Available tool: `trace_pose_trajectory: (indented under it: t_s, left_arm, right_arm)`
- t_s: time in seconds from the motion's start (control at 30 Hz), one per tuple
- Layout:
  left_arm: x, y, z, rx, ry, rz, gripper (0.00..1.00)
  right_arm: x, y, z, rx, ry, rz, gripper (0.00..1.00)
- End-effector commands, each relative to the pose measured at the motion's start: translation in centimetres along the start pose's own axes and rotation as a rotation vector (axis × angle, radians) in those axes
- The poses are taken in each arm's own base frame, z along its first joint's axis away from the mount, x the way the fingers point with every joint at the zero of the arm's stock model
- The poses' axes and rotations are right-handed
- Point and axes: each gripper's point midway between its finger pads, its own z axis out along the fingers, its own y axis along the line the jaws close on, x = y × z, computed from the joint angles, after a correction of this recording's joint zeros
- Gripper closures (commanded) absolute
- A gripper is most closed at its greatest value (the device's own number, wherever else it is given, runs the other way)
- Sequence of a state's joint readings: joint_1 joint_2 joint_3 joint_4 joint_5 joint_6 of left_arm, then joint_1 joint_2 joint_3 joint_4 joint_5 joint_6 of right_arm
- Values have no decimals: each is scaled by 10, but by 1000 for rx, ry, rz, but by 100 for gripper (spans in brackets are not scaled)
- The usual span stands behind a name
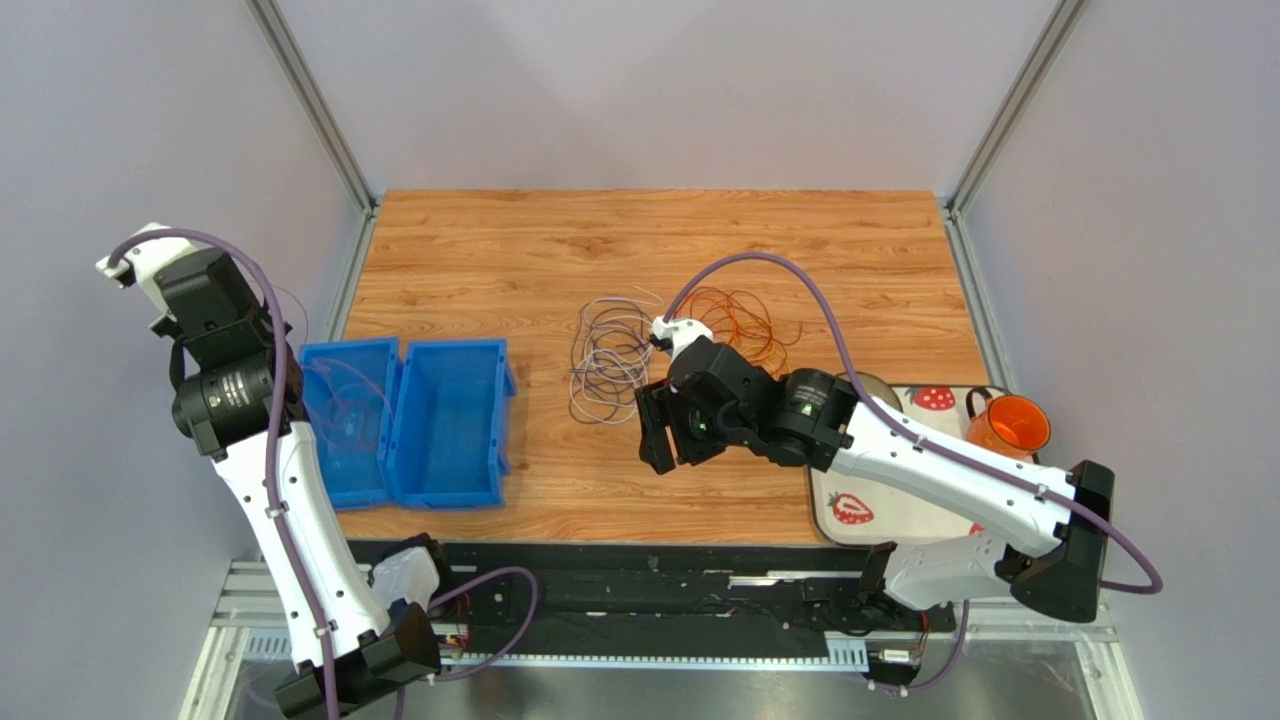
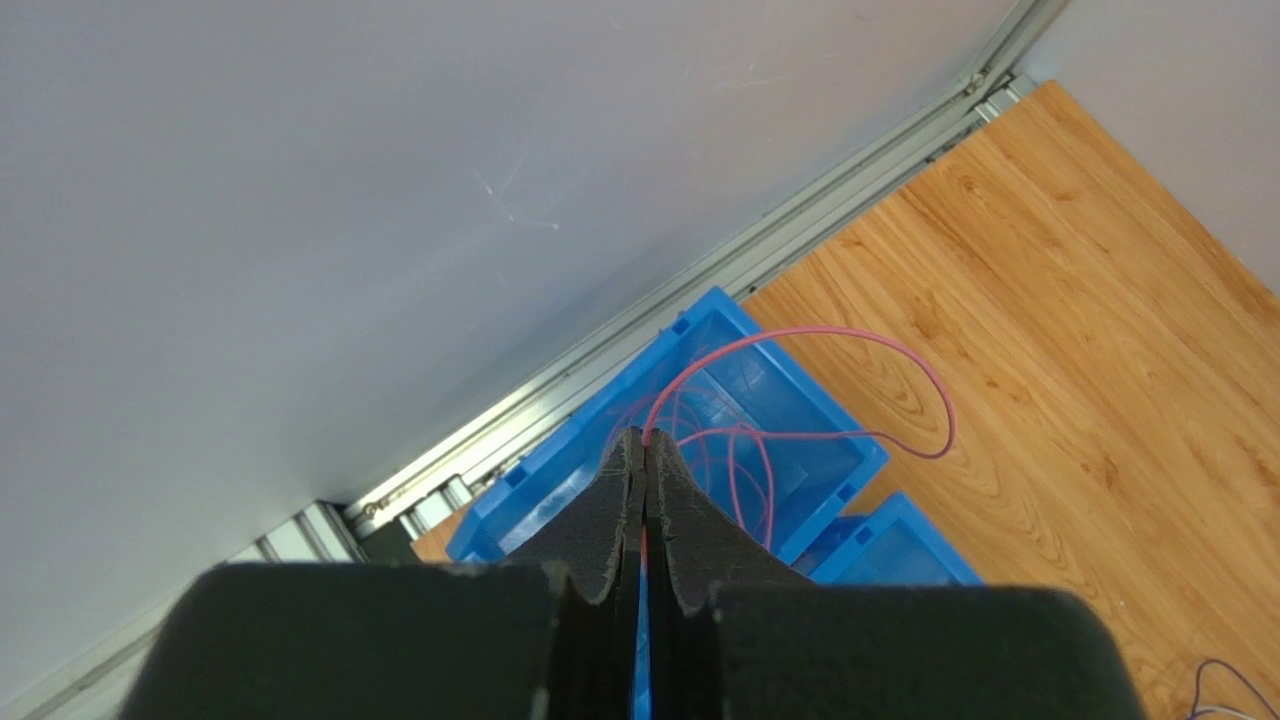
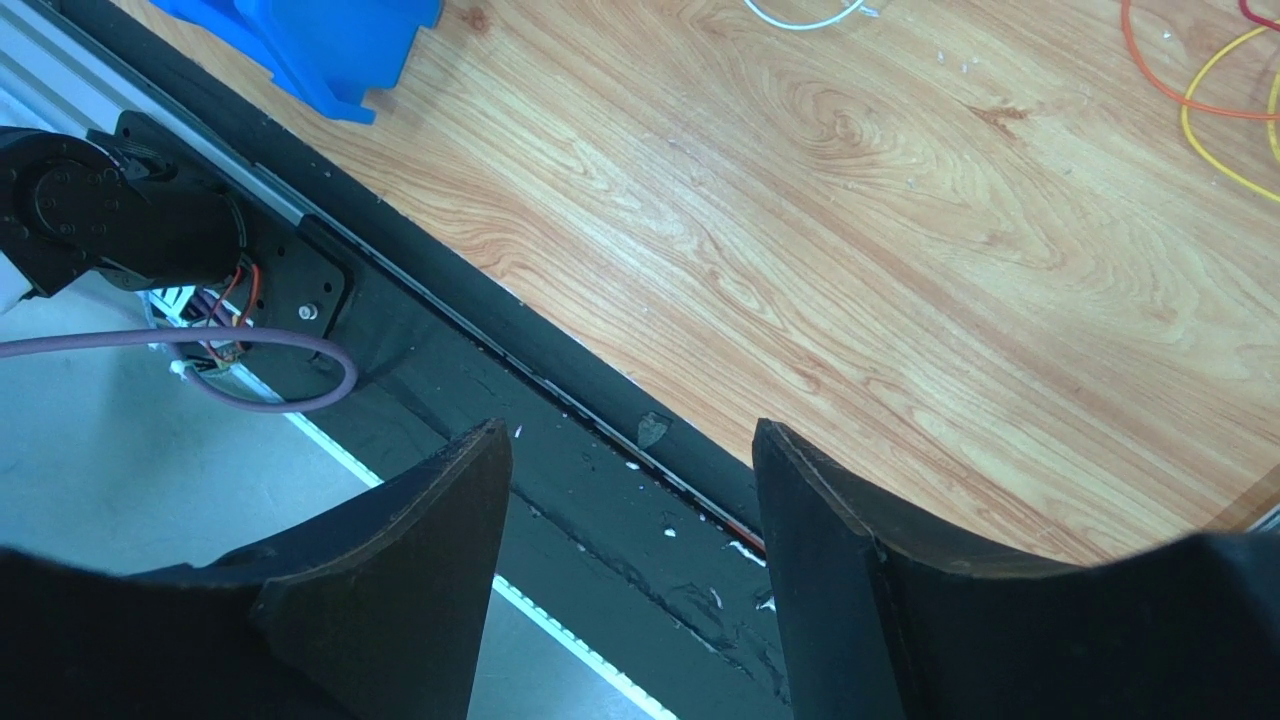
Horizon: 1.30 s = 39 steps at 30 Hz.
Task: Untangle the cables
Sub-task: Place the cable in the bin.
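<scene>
The cables lie in a loose tangle mid-table: white and grey loops [image 1: 609, 360] and orange ones [image 1: 744, 323]. In the right wrist view only the ends of the orange and yellow wires [image 3: 1202, 90] show at the top right. One pink-purple cable [image 2: 842, 338] hangs from my left gripper [image 2: 646, 443], which is shut on it high above the left blue bin [image 2: 706, 323]. The cable's loops trail down into that bin. My right gripper [image 3: 631, 435] is open and empty. It sits just south of the tangle [image 1: 657, 428], over the table.
Two blue bins stand side by side at the left, the left bin [image 1: 323, 450] and the right bin [image 1: 489, 435]. A strawberry-print tray [image 1: 849, 503] and an orange cup [image 1: 1007, 425] sit at the right. A black rail [image 3: 451, 330] runs along the near edge.
</scene>
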<state>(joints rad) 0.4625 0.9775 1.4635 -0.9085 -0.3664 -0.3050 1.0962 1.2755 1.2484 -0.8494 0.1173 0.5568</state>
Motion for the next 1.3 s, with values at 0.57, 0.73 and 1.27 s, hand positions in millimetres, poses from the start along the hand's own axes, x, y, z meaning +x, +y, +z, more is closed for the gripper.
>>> trace_pose_trajectory:
  t_s: [0.57, 0.73, 1.27]
  left_arm:
    - [119, -11, 73, 5, 312, -178, 99]
    - [110, -14, 67, 41, 277, -180, 60]
    - [90, -50, 26, 291, 245, -194, 21]
  right_arm:
    - [-11, 21, 9, -41, 27, 39, 37]
    - [-15, 24, 11, -48, 22, 43, 37]
    - [-25, 19, 9, -10, -16, 22, 37]
